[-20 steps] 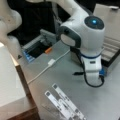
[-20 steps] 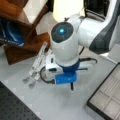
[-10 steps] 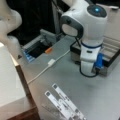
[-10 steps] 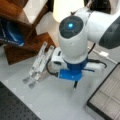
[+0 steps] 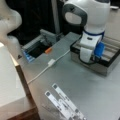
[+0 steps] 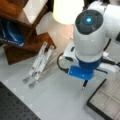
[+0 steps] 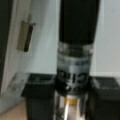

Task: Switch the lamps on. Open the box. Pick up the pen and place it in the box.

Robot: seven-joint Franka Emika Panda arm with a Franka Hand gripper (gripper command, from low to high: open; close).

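In the wrist view the gripper [image 7: 73,100] has its two dark fingers [image 7: 37,97] closed against the pen [image 7: 76,50], which stands upright between them. In a front view the pen [image 6: 85,85] pokes down below the blue wrist part, its tip apparently above the bench [image 6: 57,100] and beside the box [image 6: 107,102]. The box [image 5: 110,58] is open, its pale inside showing under the arm. White perforated strips [image 5: 63,102] lie on the bench, close together.
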